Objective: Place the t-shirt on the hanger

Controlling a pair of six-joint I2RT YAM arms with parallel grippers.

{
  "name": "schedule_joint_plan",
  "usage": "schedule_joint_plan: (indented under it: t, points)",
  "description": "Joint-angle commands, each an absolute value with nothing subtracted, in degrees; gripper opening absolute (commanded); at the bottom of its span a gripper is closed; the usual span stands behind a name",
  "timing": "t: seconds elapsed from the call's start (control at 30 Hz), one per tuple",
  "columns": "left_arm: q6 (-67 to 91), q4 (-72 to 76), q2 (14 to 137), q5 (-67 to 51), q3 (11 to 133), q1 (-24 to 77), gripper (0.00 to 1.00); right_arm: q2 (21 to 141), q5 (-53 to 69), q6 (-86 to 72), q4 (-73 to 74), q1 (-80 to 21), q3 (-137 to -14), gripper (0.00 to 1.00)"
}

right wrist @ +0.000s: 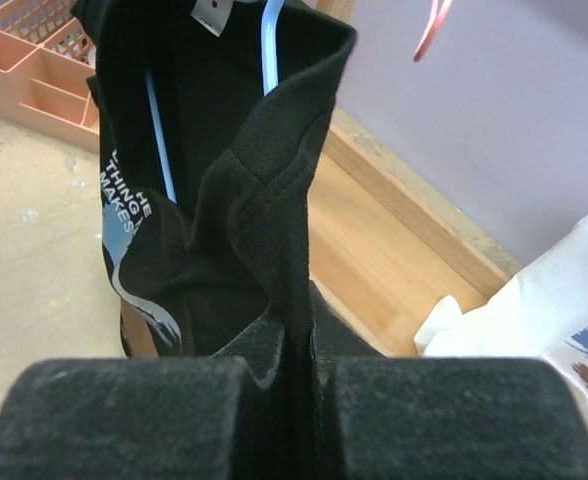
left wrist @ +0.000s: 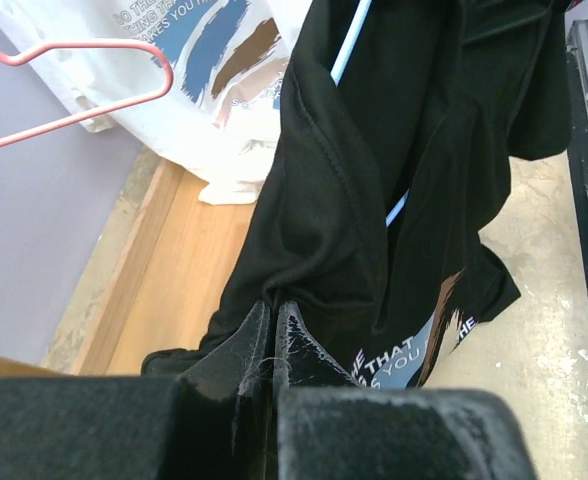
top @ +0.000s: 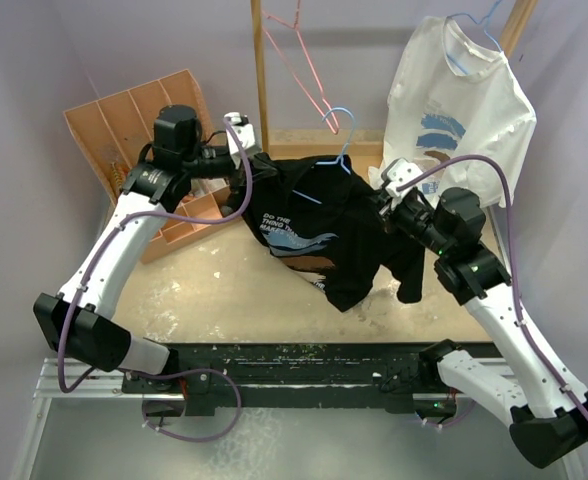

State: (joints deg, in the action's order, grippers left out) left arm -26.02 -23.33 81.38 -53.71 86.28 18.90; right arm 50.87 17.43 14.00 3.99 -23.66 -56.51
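Left tool (left wrist: 274, 325) and right tool (right wrist: 304, 345), both pinched shut on the black t-shirt (top: 314, 215); light-blue hanger (right wrist: 270, 50) inside it.

Two robot arms, left arm (top: 109, 255) and right arm (top: 519, 340), white shells, black joints, lilac cables (top: 508, 215) looped alongside, black padded fingers (right wrist: 134, 420)

Bare desk (top: 234, 290) in front of the black t-shirt (top: 334, 230) is wide open, but the orange tray (top: 124, 125) crowds the left, white shirt (top: 454, 100) the right, wooden rack (top: 261, 90) right behind.
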Motion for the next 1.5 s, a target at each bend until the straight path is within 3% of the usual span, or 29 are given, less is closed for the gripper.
schedule_joint_plan:
  t: [0.0,0.93,0.97,1.0,1.07,1.13,1.27,1.47]
  points:
    - [-22.0,-19.3,81.5,-53.8,89.6,20.2,0.00,50.0,19.1,12.6,-3.5,-23.5,-55.8,0.00]
    - [-18.8,-20.3,82.0,-58.6,88.7,23.8,0.00,50.1,22.0,11.7,-6.0,-23.5,-54.3,0.00]
    - [-18.8,-20.3,81.9,-58.3,88.7,23.9,0.03,49.9,22.0,11.8,-5.9,-23.5,-54.3,0.00]
    - [-18.9,-20.5,81.8,-57.9,88.7,23.8,0.13,49.9,22.1,11.8,-5.7,-23.5,-54.2,0.00]
    - [-19.7,-21.0,81.5,-57.6,89.1,23.8,0.45,49.7,22.3,12.0,-4.9,-23.5,-54.1,0.00]
    - [-20.2,-21.6,81.5,-57.3,90.0,23.9,0.63,49.6,22.7,12.1,-4.4,-23.6,-54.0,0.00]
    - [-20.2,-21.9,81.6,-56.5,91.5,23.7,0.76,49.4,23.7,12.0,-3.4,-23.5,-53.2,0.00]
    - [-21.0,-23.6,82.0,-55.7,94.8,23.6,0.84,48.5,24.4,11.3,-3.3,-23.5,-52.6,0.00]
